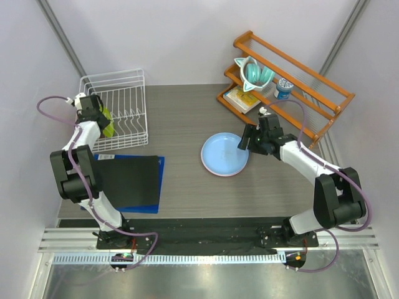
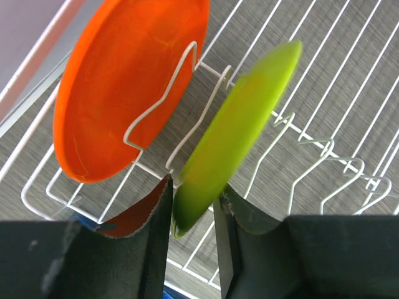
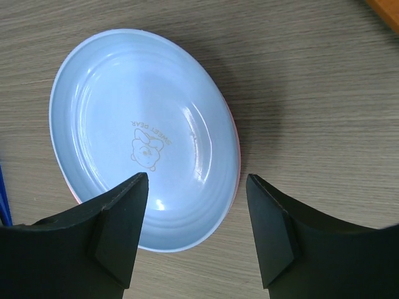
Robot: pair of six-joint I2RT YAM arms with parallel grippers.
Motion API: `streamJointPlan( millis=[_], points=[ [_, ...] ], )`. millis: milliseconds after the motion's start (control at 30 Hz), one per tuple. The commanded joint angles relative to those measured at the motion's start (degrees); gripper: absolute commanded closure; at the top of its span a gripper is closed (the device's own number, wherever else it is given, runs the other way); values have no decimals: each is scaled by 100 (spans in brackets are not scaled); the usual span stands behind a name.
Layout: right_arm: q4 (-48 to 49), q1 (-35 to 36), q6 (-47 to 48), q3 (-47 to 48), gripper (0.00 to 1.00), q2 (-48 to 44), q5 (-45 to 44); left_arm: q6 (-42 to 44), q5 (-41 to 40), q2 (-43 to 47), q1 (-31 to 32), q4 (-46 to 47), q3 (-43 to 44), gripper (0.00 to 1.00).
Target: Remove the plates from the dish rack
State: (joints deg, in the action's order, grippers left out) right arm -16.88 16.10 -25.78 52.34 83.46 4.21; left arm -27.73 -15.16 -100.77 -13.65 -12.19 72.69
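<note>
Left wrist view: the lime green plate (image 2: 237, 137) stands on edge in the dish rack (image 2: 330, 163), leaning between the white wire tines. The left end effector (image 2: 193, 200) is clamped on its lower rim, one dark finger against each face. One slot over, the orange plate (image 2: 124, 87) also stands on edge, tilted the same way and apart from the fingers.

From above, the rack sits at the far left of the desk (image 1: 181, 112), and the left arm reaches to its left side. The light blue plate (image 3: 143, 124) lies flat right of the desk's centre, stacked on the pink plate (image 3: 236, 146), of which only a thin rim shows. The right end effector (image 3: 196, 180) hovers over the right edge of this stack with its fingers spread wide, holding nothing.

At the far right a wooden shelf rack (image 1: 299, 87) carries a teal cup (image 1: 252, 71). Just in front of the dish rack, a black sheet (image 1: 128, 177) lies over a blue sheet (image 1: 161, 163).
</note>
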Motion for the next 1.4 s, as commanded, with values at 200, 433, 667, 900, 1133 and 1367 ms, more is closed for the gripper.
streamJointPlan(
  millis=[200, 433, 667, 900, 1133, 1367],
  points=[
    [98, -37, 38, -118, 30, -357, 1, 100, -170, 119, -24, 24, 62, 100],
    [19, -37, 38, -302, 30, -541, -77, 407, -636, 488, 177, -65, 79, 100],
    [-262, -37, 99, -330, 30, -954, -394, 1022, -1523, 1024, 872, -223, 220, 100],
    [-658, -37, 179, -268, 28, -1569, -641, 1156, -1833, 1823, 1575, -582, 141, 100],
    [-720, -37, 3, -321, 27, -2246, 69, 577, -687, 2808, 1883, -1118, -307, 100],
    [201, 94, -664, -680, 21, -2703, 1433, -452, 1768, 3757, 2173, -892, -1194, 100]
  ],
)
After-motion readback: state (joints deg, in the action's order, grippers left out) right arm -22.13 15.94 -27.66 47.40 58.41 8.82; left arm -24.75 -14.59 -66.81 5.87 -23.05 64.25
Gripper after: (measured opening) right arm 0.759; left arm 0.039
